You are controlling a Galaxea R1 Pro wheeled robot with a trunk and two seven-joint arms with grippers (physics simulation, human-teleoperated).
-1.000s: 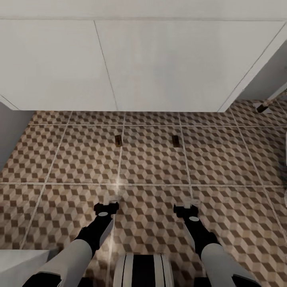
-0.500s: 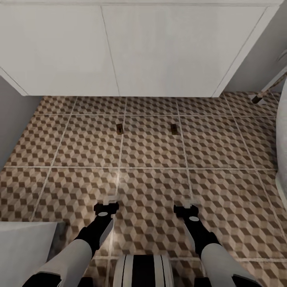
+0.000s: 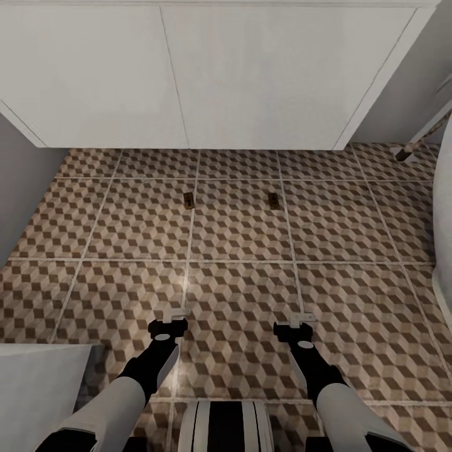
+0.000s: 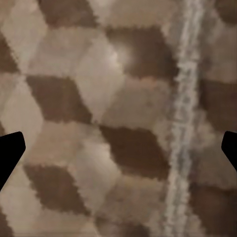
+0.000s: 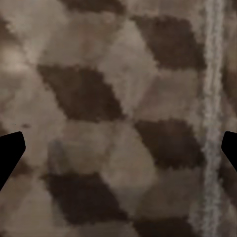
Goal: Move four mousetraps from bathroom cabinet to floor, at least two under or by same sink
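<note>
Two mousetraps lie flat on the patterned bathroom floor (image 3: 238, 289), one (image 3: 188, 201) on a grout line and one (image 3: 274, 200) to its right. Both rest about a tile short of the white box vanity (image 3: 188, 81) under the sink. Nearer to me, my left gripper (image 3: 176, 312) and right gripper (image 3: 301, 318) hang open and empty just above the tiles. The left wrist view shows the left gripper (image 4: 118, 148) with dark fingertips (image 4: 10, 153) far apart over bare tile. The right gripper (image 5: 118, 148) looks the same in its wrist view. The cabinet is in view.
A grey wall (image 3: 19, 188) closes the left side, and a white block (image 3: 37, 389) sits at the lower left. A curved white fixture (image 3: 443, 188) bulges in at the right edge. Behind it a slanted pole (image 3: 417, 141) stands on the floor.
The whole view has shifted: the vanity and both mousetraps sit higher in the picture than one second ago. Neither arm has moved relative to the body, and both grippers stay open.
</note>
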